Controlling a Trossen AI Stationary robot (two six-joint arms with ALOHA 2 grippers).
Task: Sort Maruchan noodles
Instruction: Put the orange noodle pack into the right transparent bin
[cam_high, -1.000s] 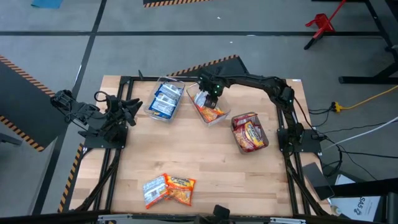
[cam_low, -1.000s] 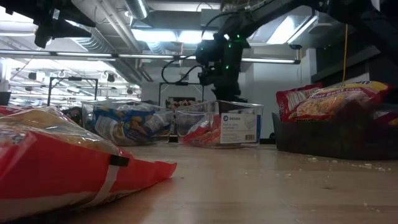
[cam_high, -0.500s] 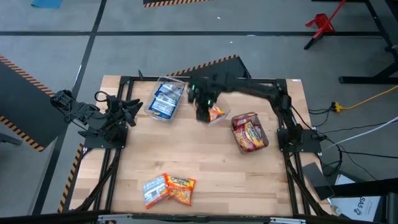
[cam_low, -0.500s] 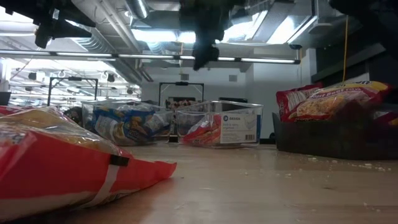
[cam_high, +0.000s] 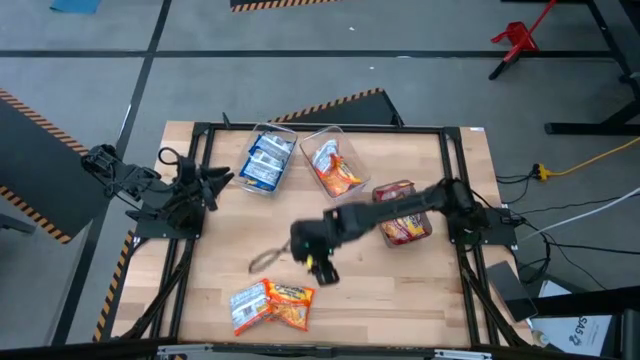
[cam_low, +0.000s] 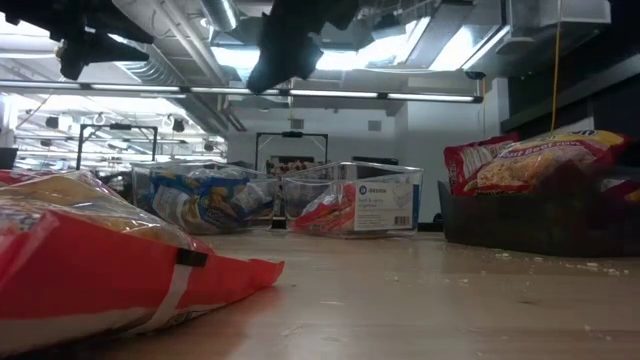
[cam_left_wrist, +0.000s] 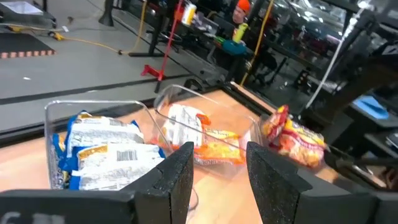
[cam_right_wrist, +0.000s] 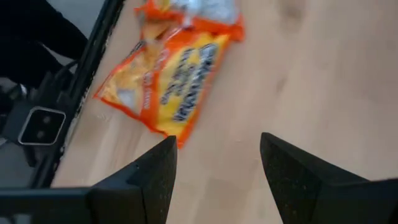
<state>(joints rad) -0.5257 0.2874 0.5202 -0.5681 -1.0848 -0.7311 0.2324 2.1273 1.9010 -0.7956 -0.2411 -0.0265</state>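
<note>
Two loose packets lie flat near the table's near edge: a blue-and-white one (cam_high: 248, 304) and an orange-yellow one (cam_high: 290, 303), (cam_right_wrist: 168, 81). My right gripper (cam_high: 316, 266), (cam_right_wrist: 217, 146) hangs open and empty above the table, just beyond the orange packet on its far side. One clear bin (cam_high: 265, 160) holds blue-and-white packets, a second clear bin (cam_high: 335, 167) holds orange ones, and a dark bin (cam_high: 402, 212) holds red-brown ones. My left gripper (cam_high: 215, 180), (cam_left_wrist: 219, 152) waits open at the left edge, facing the bins.
A black frame rail (cam_high: 320, 127) runs round the table top. The three bins stand in a row on the far half. Bare wood (cam_high: 380, 290) lies between the bins and the loose packets. In the low view an orange-red packet (cam_low: 100, 260) fills the near left.
My right gripper has risen from over the middle clear bin with the orange packets and swung toward the table's near edge, ending above the wood close to the two loose packets. The packets and bins have stayed in place.
</note>
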